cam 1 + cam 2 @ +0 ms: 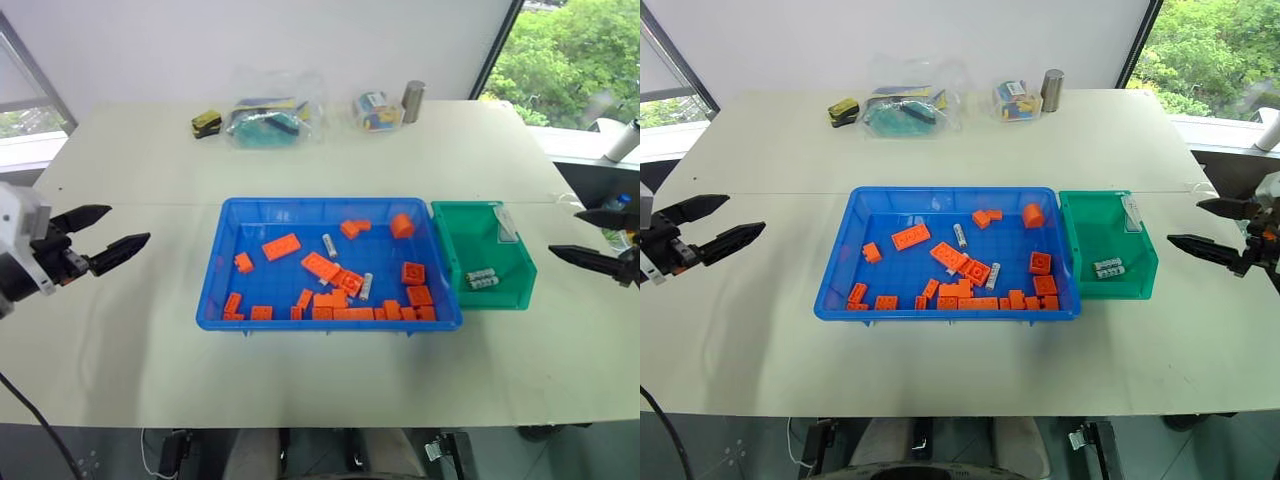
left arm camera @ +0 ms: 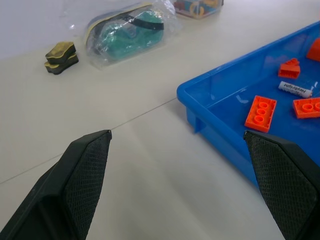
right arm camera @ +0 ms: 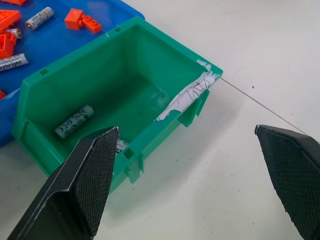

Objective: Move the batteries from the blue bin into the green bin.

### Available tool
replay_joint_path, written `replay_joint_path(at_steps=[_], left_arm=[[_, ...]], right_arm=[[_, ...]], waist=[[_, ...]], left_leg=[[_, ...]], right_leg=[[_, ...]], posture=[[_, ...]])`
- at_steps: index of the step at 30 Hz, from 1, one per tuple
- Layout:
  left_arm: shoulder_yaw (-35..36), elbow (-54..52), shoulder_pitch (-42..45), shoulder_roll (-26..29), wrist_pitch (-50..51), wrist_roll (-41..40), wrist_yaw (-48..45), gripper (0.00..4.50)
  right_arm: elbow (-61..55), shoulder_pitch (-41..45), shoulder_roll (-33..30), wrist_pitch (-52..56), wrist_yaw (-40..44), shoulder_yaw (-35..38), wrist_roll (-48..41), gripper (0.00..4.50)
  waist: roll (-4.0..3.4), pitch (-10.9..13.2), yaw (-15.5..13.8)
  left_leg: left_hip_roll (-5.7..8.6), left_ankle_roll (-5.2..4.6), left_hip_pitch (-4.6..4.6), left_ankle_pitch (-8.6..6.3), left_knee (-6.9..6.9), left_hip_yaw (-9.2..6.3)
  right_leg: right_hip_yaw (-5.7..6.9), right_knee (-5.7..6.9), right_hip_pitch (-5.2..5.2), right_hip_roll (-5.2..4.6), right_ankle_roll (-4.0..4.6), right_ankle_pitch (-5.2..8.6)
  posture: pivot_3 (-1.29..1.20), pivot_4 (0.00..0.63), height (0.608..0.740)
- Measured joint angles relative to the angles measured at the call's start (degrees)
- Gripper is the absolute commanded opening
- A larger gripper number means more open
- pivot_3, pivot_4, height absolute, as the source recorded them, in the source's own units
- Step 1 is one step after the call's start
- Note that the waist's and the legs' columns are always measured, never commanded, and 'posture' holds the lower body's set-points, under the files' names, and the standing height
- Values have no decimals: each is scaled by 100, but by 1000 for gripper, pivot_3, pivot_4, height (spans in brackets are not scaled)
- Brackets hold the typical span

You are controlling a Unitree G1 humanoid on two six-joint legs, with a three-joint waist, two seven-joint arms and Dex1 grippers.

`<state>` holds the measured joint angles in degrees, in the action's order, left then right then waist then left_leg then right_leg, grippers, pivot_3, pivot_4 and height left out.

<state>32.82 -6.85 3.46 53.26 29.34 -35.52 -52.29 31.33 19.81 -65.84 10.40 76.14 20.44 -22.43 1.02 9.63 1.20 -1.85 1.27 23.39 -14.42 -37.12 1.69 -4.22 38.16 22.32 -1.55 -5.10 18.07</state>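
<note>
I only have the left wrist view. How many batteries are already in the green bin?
Observer: Two batteries lie side by side in the green bin.
Operator: How many are left in the blue bin?
Observer: I can make out three in the blue bin: one near the middle, another among the orange bricks toward the near wall, and a third partly under the bricks between them.
Operator: Where's the right pincer?
Observer: The right pincer is open and holds nothing, over the table to the right of the green bin.
</note>
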Motion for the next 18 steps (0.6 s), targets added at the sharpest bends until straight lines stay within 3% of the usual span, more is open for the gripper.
replay_joint_path(at_steps=[18], left_arm=[[-28,-48,66,-164,23,96,229,4421]], right_arm=[[626,589,-3,-222,-30,-336,319,4500]], waist=[[-2,1,15]], left_leg=[[1,0,0,0,-3,2]], right_leg=[[0,4,1,0,-1,0]], posture=[[0,150,740]])
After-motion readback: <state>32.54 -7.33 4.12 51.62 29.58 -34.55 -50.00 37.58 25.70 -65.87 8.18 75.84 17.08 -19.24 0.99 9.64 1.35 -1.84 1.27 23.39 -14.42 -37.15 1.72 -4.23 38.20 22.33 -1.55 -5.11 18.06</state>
